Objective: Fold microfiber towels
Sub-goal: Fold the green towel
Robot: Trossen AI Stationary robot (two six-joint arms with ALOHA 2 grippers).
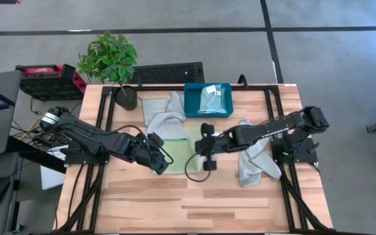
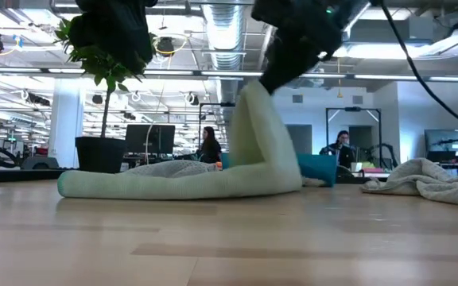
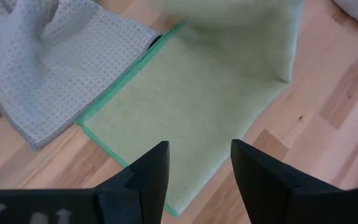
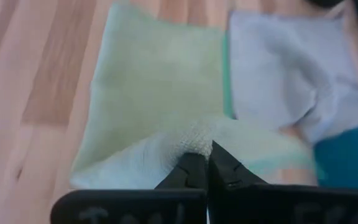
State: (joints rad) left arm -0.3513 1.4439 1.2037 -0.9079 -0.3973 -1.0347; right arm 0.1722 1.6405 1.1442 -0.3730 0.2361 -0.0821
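The light green towel (image 1: pixel 178 145) lies near the middle of the tabletop (image 1: pixel 194 202). Its main area is flat on the wood. The edge nearest the right arm is lifted off the surface and curls upward, as the low view shows.

The right gripper (image 4: pixel 202 163) is at that lifted edge. Its jaws are closed together, clamped on the light green towel, with a fold of the cloth pinched at the tips.

The left gripper (image 3: pixel 197 163) hangs over the opposite edge of the same towel. Its jaws stand apart and hold nothing.

A pale grey towel (image 1: pixel 162 112) lies crumpled just beyond the green one, toward the far edge of the tabletop, and touches it along one border. A second pale grey towel (image 1: pixel 253 160) lies bunched near the right edge of the tabletop, partly under the right arm.

A teal bin (image 1: pixel 207 100) stands at the far edge of the tabletop. It contains a light-coloured cloth; the exact colour cannot be told.

A potted plant (image 1: pixel 113 65) stands at the far left corner of the tabletop.
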